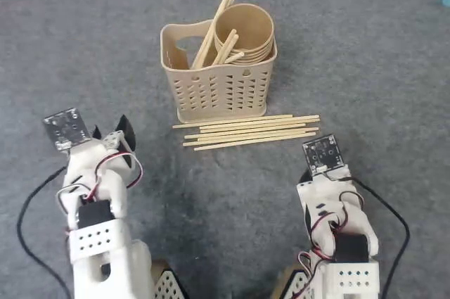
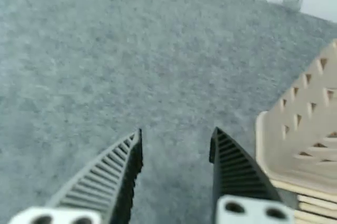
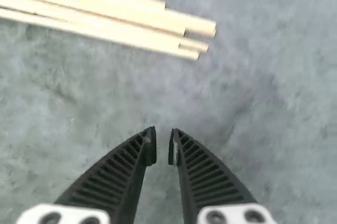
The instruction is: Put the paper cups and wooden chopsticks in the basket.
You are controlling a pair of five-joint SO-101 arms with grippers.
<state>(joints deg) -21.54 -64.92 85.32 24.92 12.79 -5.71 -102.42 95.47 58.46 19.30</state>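
A beige perforated basket (image 1: 221, 88) stands on the grey carpet at the middle back. It holds stacked paper cups (image 1: 247, 30) and a few wooden chopsticks (image 1: 213, 28) leaning upright. Several more chopsticks (image 1: 249, 131) lie flat in a bundle just in front of the basket. My left gripper (image 1: 111, 134) is at the basket's near left, open and empty (image 2: 176, 145), with the basket's corner (image 2: 303, 129) beside it. My right gripper (image 3: 162, 144) hovers just short of the bundle's ends (image 3: 184, 29), its fingers nearly together with nothing between them.
Grey carpet (image 1: 365, 67) covers the whole table, with open floor to the left and right of the basket. The right arm's body (image 1: 337, 228) and the left arm's body (image 1: 98, 221) fill the near corners.
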